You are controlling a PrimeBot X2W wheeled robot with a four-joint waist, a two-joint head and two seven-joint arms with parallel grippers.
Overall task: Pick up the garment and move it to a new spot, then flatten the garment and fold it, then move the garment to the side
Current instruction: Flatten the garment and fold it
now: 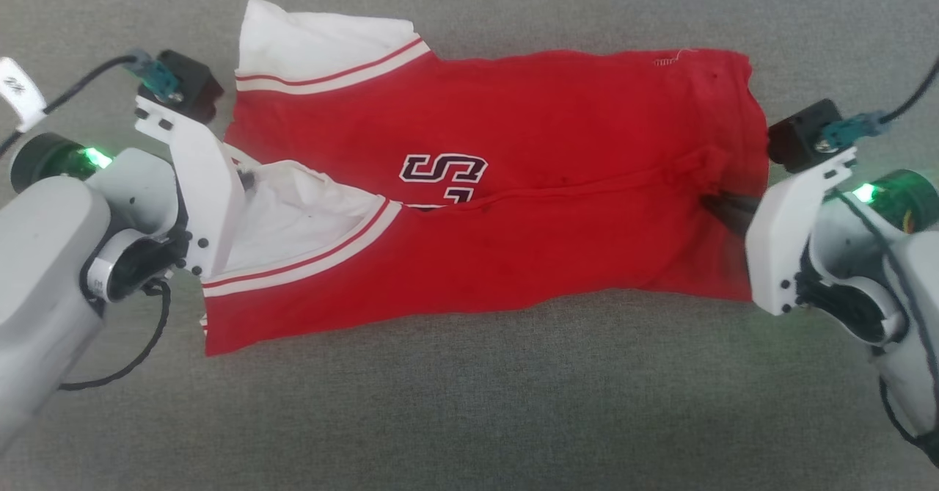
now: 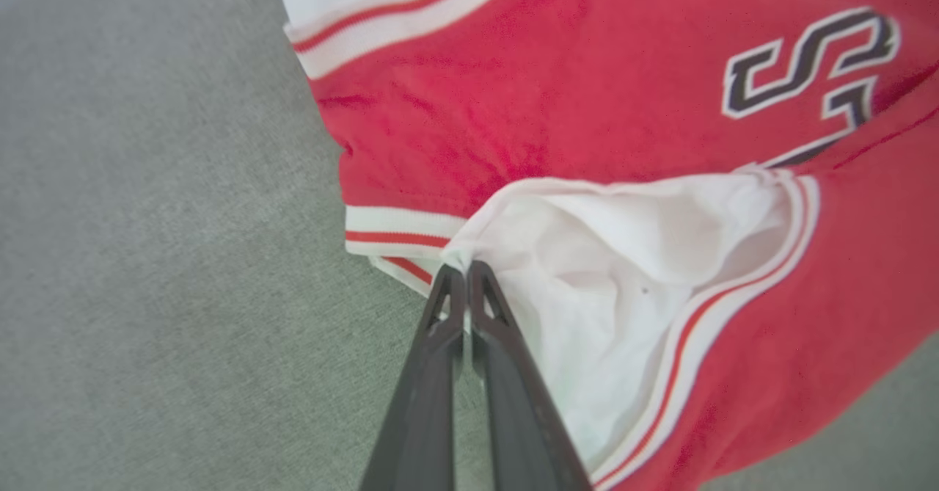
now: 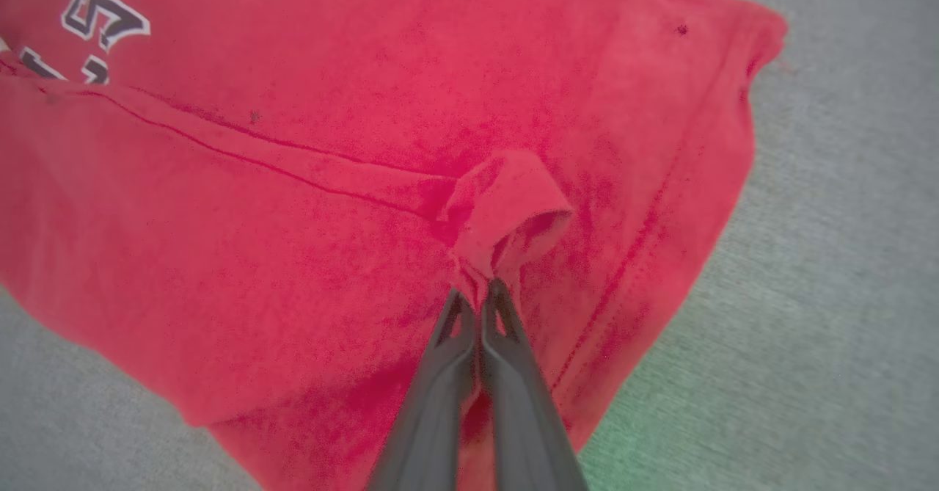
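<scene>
The garment (image 1: 513, 205) is a red jersey with white sleeves and striped trim, lying across the grey surface with its near side folded in onto the middle. Part of the black lettering (image 1: 444, 172) shows at the fold edge. My left gripper (image 2: 463, 271) is shut on the edge of the folded-over white sleeve (image 2: 623, 271) at the garment's left end. My right gripper (image 3: 480, 289) is shut on a pinched bump of red cloth (image 3: 506, 205) at the folded edge near the hem. In the head view the right fingers (image 1: 726, 208) lie on the red cloth; the left fingertips are hidden behind the wrist.
Grey fabric surface (image 1: 469, 417) stretches all around the garment, with free room in front of it and behind it. Cables trail from both wrists at the far left and far right.
</scene>
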